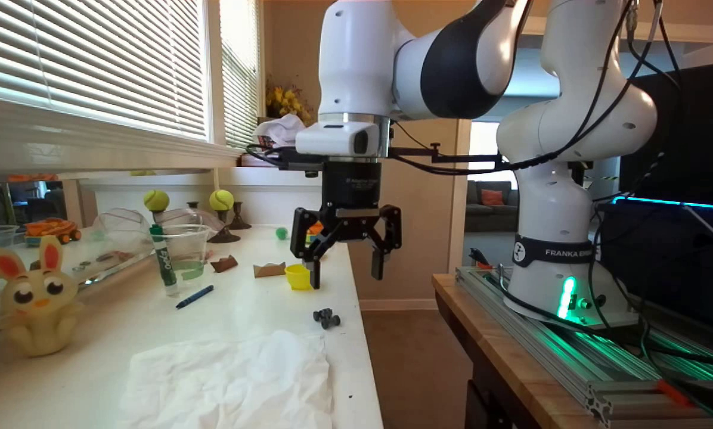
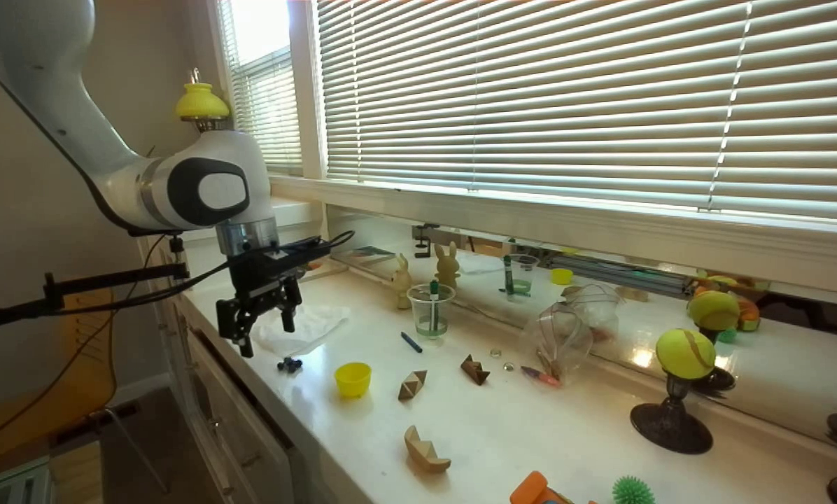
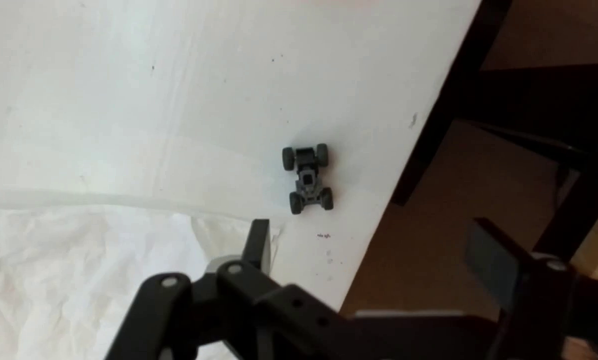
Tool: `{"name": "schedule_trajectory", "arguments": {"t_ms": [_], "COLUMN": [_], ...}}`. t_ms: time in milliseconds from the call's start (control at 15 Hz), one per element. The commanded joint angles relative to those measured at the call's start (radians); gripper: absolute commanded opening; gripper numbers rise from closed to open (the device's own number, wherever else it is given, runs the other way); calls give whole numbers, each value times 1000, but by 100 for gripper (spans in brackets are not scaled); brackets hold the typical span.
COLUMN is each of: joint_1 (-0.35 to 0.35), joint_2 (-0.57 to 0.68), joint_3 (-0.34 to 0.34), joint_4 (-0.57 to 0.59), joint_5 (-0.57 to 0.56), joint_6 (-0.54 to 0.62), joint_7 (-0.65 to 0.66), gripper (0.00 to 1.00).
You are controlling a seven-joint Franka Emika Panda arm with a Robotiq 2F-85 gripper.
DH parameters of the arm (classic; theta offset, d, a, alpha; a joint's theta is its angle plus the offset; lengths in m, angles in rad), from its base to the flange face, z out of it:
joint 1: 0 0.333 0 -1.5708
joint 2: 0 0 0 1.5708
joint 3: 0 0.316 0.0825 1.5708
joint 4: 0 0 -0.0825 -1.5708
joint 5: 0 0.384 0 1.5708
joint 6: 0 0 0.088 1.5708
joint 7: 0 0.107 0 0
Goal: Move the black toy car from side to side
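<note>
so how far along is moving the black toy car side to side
Done: no side-to-side move can be confirmed; the black toy car stands on the white counter, near its edge. Under way: nothing held; the hand hangs open in the air, apart from the car. Left: probably lowering to the car, then shifting it one way and back.

1. 1 black toy car [image 3: 308,179], 4 wheels [image 3: 322,155].
2. 1 gripper [image 1: 346,274], 2 fingers [image 1: 315,275].
3. 1 yellow cup [image 2: 353,380], 1 clear cup [image 2: 420,311].
4. 3 folded brown pieces [image 2: 424,453].
5. 1 green marker [image 1: 164,259], 1 dark blue pen [image 1: 195,297].
6. 1 rabbit figure [image 1: 39,301], 1 rabbit reflection [image 2: 447,266].
7. 1 tennis ball [image 2: 684,355], 1 ball reflection [image 2: 714,310], 2 dark stands [image 2: 670,425].
8. 1 green spiky ball [image 2: 632,491].
9. 2 small clear discs [image 2: 508,367].
10. 1 crumpled white sheet [image 1: 231,381].
</note>
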Motion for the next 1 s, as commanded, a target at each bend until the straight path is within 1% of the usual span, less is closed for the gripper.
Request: {"name": "schedule_trajectory", "arguments": {"t_ms": [0, 267, 467, 733, 933], "joint_1": [-49, -72, -76, -80, -84], "joint_2": [64, 102, 131, 155, 163], "joint_3": [22, 28, 37, 49, 49], "joint_4": [32, 52, 62, 64, 65], "joint_5": [-74, -98, -93, -111, -146], "joint_6": [35, 108, 135, 132, 130], "joint_7": [14, 30, 24, 35, 54], "gripper": [100, 100, 100, 100, 100]}}
